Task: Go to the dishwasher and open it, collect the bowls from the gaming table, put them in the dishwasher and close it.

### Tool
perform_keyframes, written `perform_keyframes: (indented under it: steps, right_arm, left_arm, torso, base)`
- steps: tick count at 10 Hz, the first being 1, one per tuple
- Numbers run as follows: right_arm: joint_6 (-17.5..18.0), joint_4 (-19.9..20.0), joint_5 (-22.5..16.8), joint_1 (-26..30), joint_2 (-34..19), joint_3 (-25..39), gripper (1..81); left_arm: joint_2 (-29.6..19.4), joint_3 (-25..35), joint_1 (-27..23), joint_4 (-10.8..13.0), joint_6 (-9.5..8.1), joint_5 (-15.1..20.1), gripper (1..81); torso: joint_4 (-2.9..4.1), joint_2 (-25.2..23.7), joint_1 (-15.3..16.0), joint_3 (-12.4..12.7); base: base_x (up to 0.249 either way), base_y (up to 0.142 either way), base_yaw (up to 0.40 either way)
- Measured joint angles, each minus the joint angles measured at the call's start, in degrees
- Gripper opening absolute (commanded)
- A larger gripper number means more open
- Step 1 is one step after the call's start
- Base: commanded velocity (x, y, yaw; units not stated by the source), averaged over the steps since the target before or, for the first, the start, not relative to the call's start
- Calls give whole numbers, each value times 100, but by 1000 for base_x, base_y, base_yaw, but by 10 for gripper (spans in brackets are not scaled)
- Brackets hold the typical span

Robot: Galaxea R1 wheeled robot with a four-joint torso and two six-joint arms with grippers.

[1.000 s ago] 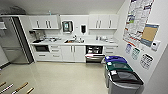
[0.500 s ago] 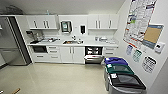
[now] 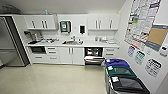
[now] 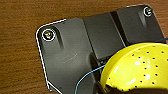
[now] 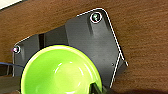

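Compared with a second ago, the kitchenette sits slightly larger and more centred in our head view, so we judge that our base is rolling toward it and the delivery leg is under way. Nearest, we count two bowls: one yellow bowl (image 4: 136, 68) close under our left wrist camera and one green bowl (image 5: 61, 71) under the right. Each seems carried, yet we cannot tell how either set of fingers stands. Farther off, three lidded bins (image 3: 120, 75) line the right wall. Beyond them the dishwasher (image 3: 93, 55) stands already open, its door lowered, between white cabinets (image 3: 71, 55) under the counter (image 3: 75, 44).
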Motion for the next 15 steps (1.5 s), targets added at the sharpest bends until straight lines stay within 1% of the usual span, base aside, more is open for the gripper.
perform_keyframes:
  steps: [15]
  right_arm:
    - [0,-2,7,10,17,0,10]
  left_arm:
    - [0,5,2,0,0,-6,10]
  torso:
    - [0,0,2,0]
  base:
    - [155,0,0]
